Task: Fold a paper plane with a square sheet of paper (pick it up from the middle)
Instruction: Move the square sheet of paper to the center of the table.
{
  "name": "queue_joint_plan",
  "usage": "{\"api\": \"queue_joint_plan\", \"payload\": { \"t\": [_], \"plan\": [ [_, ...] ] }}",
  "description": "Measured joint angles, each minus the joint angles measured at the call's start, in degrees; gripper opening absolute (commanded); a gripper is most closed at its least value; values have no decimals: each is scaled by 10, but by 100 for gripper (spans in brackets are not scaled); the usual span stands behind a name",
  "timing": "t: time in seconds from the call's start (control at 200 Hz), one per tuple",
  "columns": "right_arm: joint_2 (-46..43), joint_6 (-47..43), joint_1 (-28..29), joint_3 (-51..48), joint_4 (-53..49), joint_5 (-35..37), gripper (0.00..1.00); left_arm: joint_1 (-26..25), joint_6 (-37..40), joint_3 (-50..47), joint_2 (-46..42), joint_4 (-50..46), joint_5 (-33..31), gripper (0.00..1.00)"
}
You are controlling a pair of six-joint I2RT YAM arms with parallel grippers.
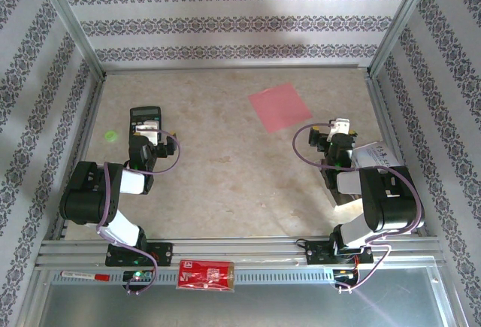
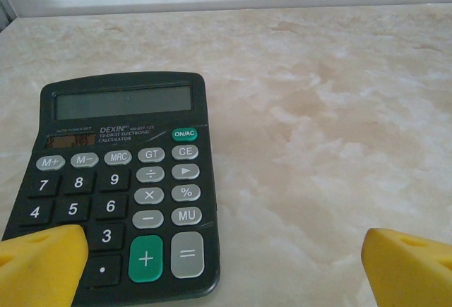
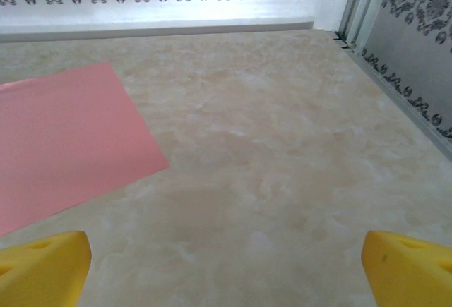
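top external: sheet (image 1: pixel 279 107) lay flat, unfolded, on table (image 1: pixel 225 177), near, ahead-left of right gripper (image 3: pixel 226 268), fingers apart, empty. left gripper (image 2: pixel 224 265) likewise, by calculator (image 2: pixel 123 180). paper looked thin, limp, slippery: you needed light pinch at middle.

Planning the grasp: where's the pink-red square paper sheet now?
Top view: pink-red square paper sheet lies flat, far right of centre, ahead-left of the right gripper.

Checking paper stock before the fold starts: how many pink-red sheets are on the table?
1. The square sheet of paper lies flat and unfolded on the table, toward the far edge, right of centre. Others may be hidden from view.
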Motion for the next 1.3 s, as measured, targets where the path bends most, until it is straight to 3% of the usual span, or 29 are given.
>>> {"api": "queue_joint_plan", "payload": {
  "t": [0.11,0.335,0.555,0.734,0.864,1.009,1.299],
  "plan": [
    [-9,0,4,-1,0,4,98,0,-1,0,-30,-29,-13,100],
    [-39,-3,8,-18,-18,6,98,0,-57,86,-159,-213,-67,100],
    [-205,47,8,38,-162,4,98,0,-163,184,-165,-341,6,100],
    [-233,165,48,115,-321,14,91,-42,-242,228,-128,-414,56,100],
    [-166,218,109,180,-430,-13,86,-148,-243,310,-71,-498,46,100],
    [-35,239,129,287,-522,-81,74,-243,-227,423,15,-569,39,100],
    [200,245,132,490,-607,-143,55,-256,-228,455,71,-661,31,100]
  ]
}}
